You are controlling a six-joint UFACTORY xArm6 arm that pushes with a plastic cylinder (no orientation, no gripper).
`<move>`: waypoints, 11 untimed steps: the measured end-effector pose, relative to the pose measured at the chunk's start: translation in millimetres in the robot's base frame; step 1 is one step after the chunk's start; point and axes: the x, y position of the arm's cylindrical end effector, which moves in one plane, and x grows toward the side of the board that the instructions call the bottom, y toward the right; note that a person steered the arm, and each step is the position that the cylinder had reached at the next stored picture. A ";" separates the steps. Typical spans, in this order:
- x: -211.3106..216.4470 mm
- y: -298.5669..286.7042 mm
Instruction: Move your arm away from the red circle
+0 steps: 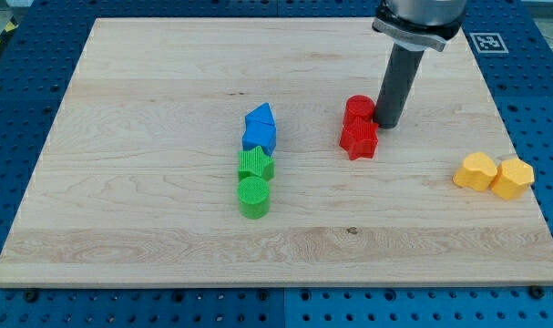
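While my tip (386,124) has no gripper to open or shut, it sits touching the red circle (358,109) at its 3 o'clock. Red star (359,139) touches circle's 6 o'clock, approx. board centre-right.

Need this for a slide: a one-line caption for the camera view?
My tip rests right beside the red circle and red star on the wooden board.
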 end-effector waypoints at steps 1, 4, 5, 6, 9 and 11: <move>6.4 25.6; 82.9 38.0; 88.1 38.0; 116.3 37.0; 102.4 0.2; 81.4 -34.6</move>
